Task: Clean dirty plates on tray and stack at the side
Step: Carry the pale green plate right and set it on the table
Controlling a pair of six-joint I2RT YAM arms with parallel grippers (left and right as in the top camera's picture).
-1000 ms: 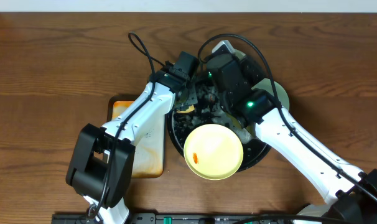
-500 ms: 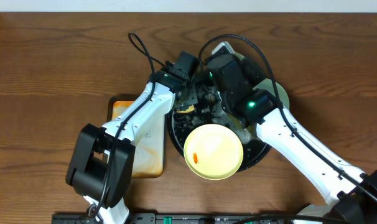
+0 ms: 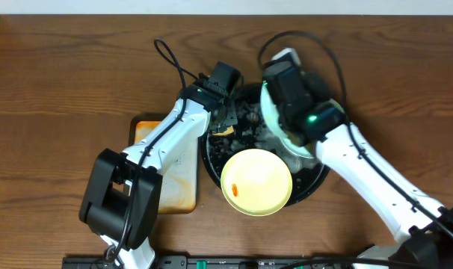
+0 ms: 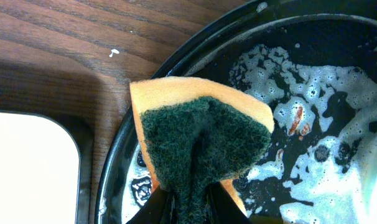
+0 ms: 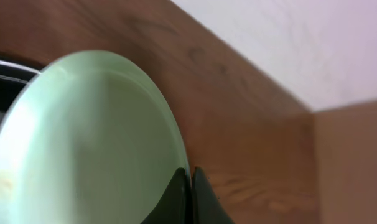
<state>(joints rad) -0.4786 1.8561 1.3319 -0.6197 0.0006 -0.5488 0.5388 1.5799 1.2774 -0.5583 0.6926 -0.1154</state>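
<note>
The black round tray [image 3: 312,182] holds soap foam and the pale yellow plate [image 3: 256,181], which lies flat at its front with an orange smear. My left gripper [image 3: 226,113] is shut on an orange sponge with a green scouring face [image 4: 201,140], held over the tray's foamy left rim [image 4: 114,174]. My right gripper [image 5: 190,182] is shut on the rim of a mint-green plate [image 5: 83,143]. That plate stands tilted on edge over the tray's back right [image 3: 271,127]. The other mint-green plate is mostly hidden behind my right gripper.
A smaller rectangular black-rimmed tray [image 3: 167,175] with an orange-stained white surface lies left of the round tray; its corner shows in the left wrist view [image 4: 27,168]. Bare wood tabletop [image 3: 391,90] lies to the right, and a pale wall [image 5: 288,43] stands beyond the table edge.
My right arm has swung right and back, carrying the mint-green plate up onto its edge. The left arm, the sponge and the yellow plate have not moved.
</note>
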